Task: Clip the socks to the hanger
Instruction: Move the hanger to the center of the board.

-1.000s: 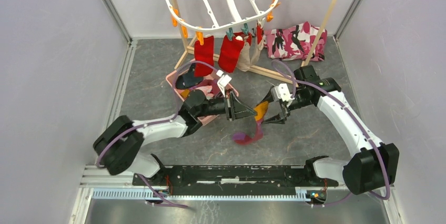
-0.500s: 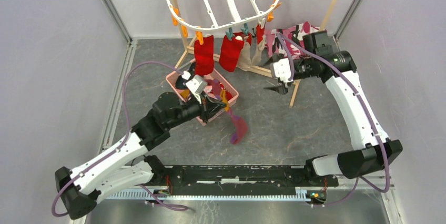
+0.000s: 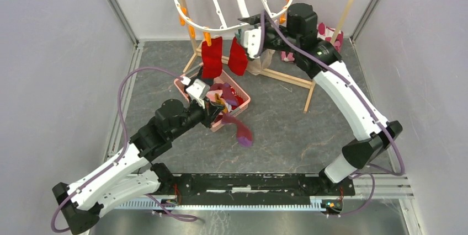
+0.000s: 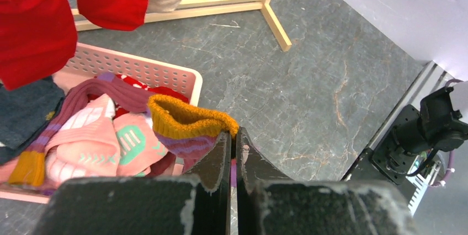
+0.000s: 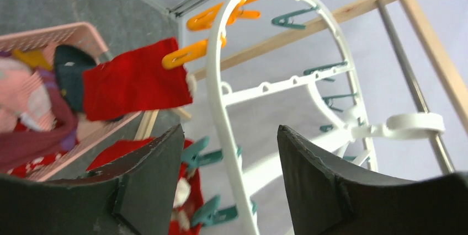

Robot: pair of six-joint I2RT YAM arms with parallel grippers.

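Observation:
My left gripper [image 3: 219,104] is shut on the orange cuff of a purple and magenta sock [image 3: 242,133], which hangs down over the floor beside the pink basket [image 3: 243,97]. In the left wrist view the cuff [image 4: 187,122] is pinched between the closed fingertips of the gripper [image 4: 233,135]. The white oval hanger [image 3: 194,26] with orange and teal pegs hangs at the back. Two red socks [image 3: 212,58] and a beige one [image 3: 258,63] are clipped to its front rim. My right gripper [image 3: 246,25] is open at that rim; the rim [image 5: 219,102] runs between its jaws, next to teal pegs [image 5: 205,155].
The pink basket [image 4: 138,68] holds several more socks, pink, red and dark. A light wooden pole rack [image 3: 287,78] stands behind it, its foot visible in the left wrist view [image 4: 265,0]. A pink patterned cloth [image 3: 331,34] lies at the back right. Walls close in on both sides.
The right gripper left the sock, rose and swung left up to the hanger rim, open. The left gripper drew back toward the basket with the sock hanging from it.

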